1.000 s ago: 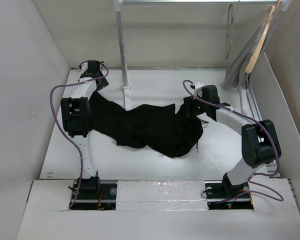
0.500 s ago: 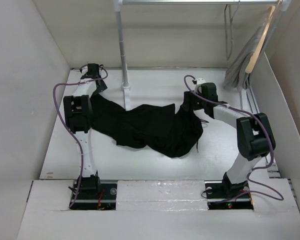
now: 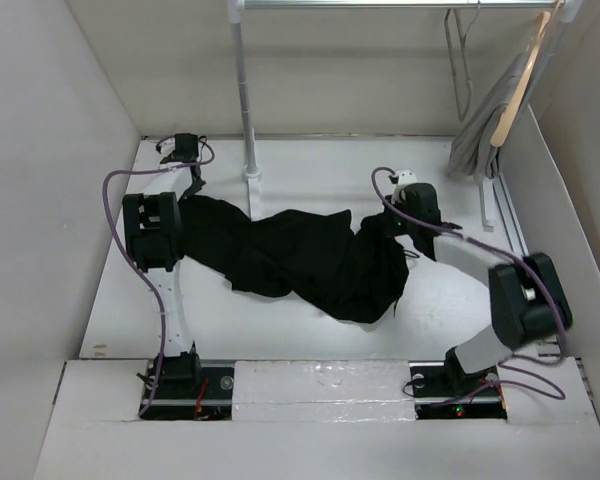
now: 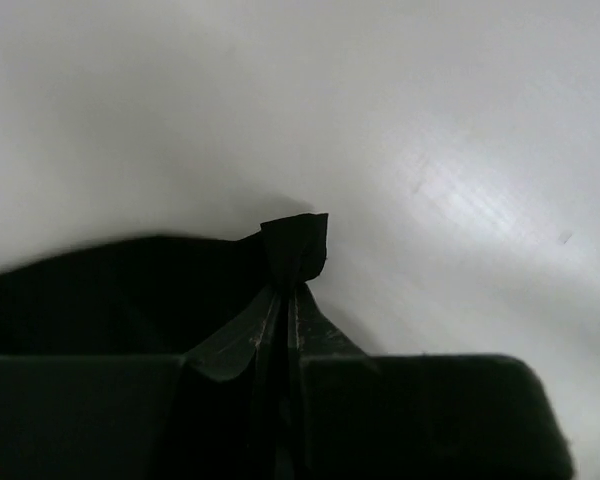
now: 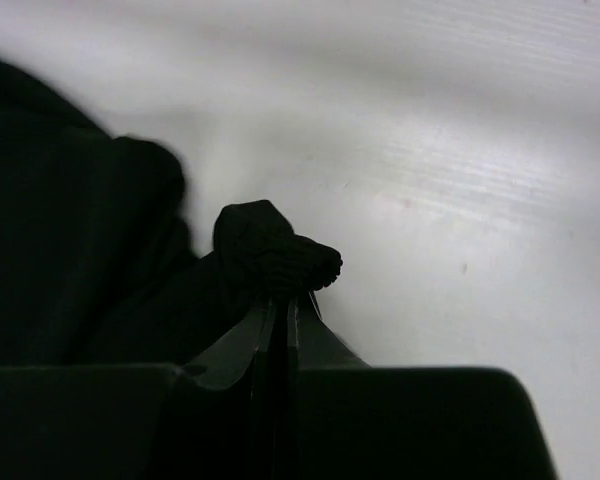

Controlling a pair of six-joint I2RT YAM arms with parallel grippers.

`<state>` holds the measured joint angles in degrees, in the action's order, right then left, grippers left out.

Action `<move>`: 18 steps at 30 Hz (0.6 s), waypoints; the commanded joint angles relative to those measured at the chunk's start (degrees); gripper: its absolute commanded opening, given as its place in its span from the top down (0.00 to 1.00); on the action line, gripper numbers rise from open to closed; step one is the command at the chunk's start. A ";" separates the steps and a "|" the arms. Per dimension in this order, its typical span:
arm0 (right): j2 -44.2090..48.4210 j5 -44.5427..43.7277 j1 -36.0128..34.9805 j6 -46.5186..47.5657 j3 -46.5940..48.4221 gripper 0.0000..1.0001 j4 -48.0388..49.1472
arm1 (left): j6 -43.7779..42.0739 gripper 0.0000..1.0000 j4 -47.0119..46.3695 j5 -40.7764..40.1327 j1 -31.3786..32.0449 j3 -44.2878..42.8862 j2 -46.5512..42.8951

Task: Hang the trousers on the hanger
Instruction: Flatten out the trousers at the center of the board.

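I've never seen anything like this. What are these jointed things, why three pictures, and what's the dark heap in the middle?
They are two robot arms, bolted at the near edge of a white table. The wide picture looks down from above and behind them; the two dark close-ups come from a small camera on each wrist, looking along its own fingers. The heap is a pair of large black soft fabric trousers, lying crumpled on the table. The left gripper is shut on a fold at one end, the right gripper on a bunched bit at the other. At the back, a thin grey wire hanger hangs from a metal rail, beside a pale wooden hanger with grey cloth.
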<state>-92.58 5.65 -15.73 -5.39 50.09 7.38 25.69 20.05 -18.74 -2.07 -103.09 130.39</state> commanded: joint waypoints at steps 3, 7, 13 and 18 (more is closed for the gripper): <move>25.83 -6.95 -2.38 0.73 -3.50 1.00 -9.80 | 8.56 1.00 -1.49 -1.39 -0.40 17.60 -22.95; 52.39 -7.84 -2.91 2.13 1.56 1.00 -30.49 | 14.62 1.00 -3.88 -0.95 -0.92 26.00 -47.58; 61.89 -7.50 -3.43 7.12 16.68 0.98 -47.33 | 16.50 1.00 -1.86 -4.44 -0.92 21.27 -61.64; 62.34 -12.22 -3.43 13.03 39.62 0.96 -57.81 | 12.29 1.00 0.60 -11.83 -0.92 13.98 -71.40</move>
<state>-30.46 -1.87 -18.52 2.55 80.55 -41.23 39.48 18.74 -24.47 -2.72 -86.52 60.66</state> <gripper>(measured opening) 0.057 0.006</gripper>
